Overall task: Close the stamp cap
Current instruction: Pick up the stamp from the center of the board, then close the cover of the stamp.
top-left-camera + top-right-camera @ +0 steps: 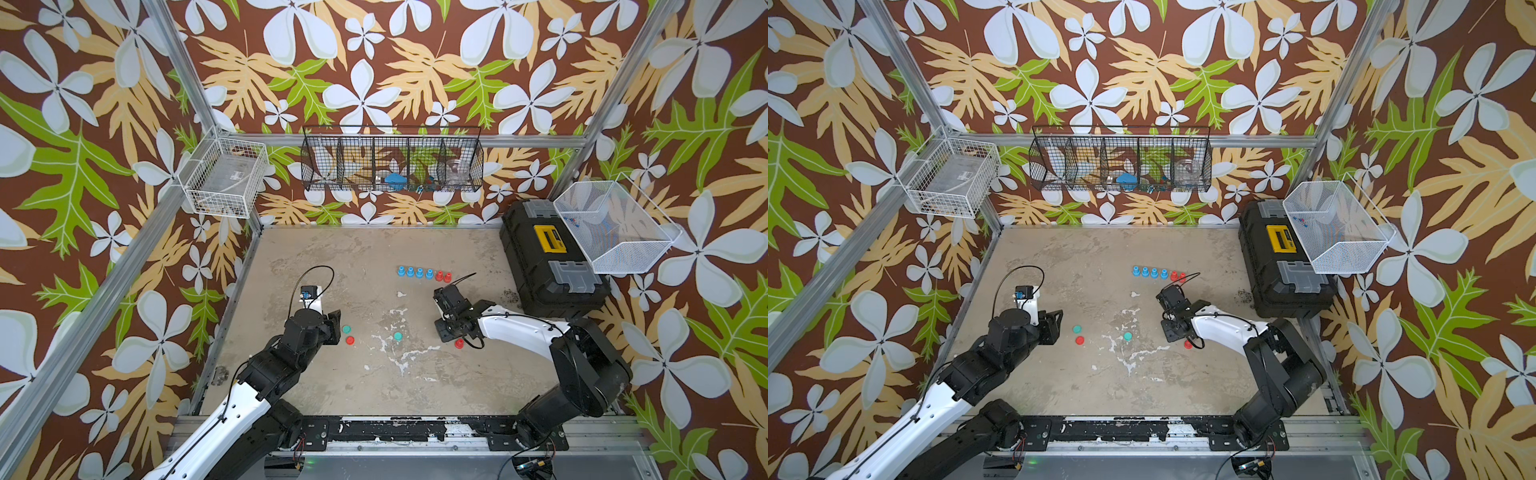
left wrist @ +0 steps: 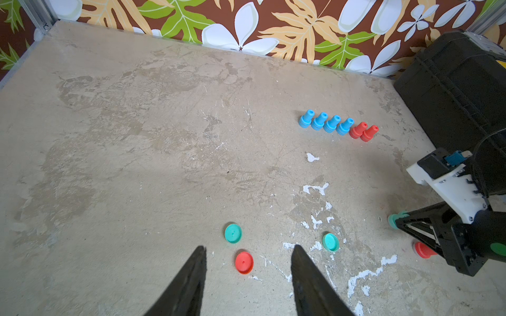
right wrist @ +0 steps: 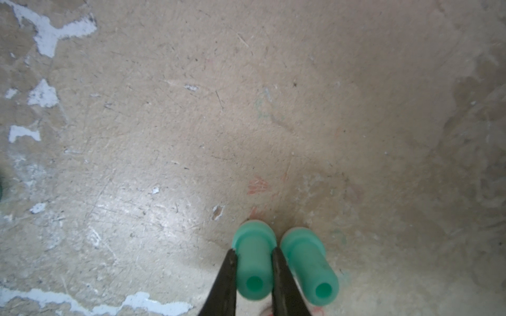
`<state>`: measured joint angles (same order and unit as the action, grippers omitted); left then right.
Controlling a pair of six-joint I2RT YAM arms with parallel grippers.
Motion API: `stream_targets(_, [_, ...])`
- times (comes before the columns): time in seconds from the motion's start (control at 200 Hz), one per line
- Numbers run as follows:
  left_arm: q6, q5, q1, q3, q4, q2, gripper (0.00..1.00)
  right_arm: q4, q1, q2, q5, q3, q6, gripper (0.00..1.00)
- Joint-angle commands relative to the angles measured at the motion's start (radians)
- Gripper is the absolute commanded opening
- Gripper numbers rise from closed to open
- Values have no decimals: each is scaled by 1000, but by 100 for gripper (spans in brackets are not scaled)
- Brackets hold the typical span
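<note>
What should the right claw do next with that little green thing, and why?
Probably lift it straight up a little. The right claw is shut on one green stamp, close beside a second green stamp; the nearest loose green cap lies apart, toward the middle of the table.

The far left of the tabletop and the near strip between the arms lie open. A row of stamps bars the far middle, and the toolbox fills the far right corner. Just ahead of the left hand lie a green cap and a red cap, with a third cap mid-table. The right hand, closed on a green stamp, is hemmed in by a loose stamp just beside one finger and a red stamp close by.
</note>
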<state>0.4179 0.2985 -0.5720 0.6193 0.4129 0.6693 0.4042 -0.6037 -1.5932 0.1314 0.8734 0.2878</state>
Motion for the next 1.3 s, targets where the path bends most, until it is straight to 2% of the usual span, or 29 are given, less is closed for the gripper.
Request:
stream_targets(0.0, [-4, 5, 1, -1, -10, -1, 52, -2, -2, 8, 13, 1, 8, 18])
stream_targets(0.29, [-4, 4, 1, 0, -11, 0, 52, 28, -5, 34, 8, 39, 7, 17])
stream_targets(0.46, [-4, 4, 1, -1, -11, 0, 52, 55, -45, 34, 9, 98, 11, 17])
stream_targets(0.986, [-5, -1, 1, 0, -11, -1, 52, 93, -275, -187, 3, 351, 40, 17])
stream_targets(1.296, [-5, -2, 1, -1, -12, -3, 52, 88, -309, -244, -5, 375, 49, 16])
